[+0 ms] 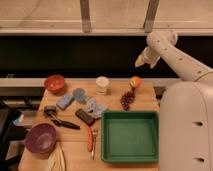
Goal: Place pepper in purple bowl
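Observation:
The pepper (90,138), slim and orange-red, lies lengthwise on the wooden table near its front, between the purple bowl (40,138) at the front left and the green tray. The bowl is deep, dull purple and looks empty. My gripper (142,60) hangs in the air beyond the table's far right edge, high above the tabletop and far from both pepper and bowl. It is open and holds nothing.
A green tray (130,136) fills the front right. Further back are an orange bowl (55,83), a white cup (102,85), a round orange fruit (135,81) and dark grapes (128,99). A blue sponge (65,101), a crumpled packet (95,106), a dark bar (84,116) and a black tool (60,120) lie mid-table.

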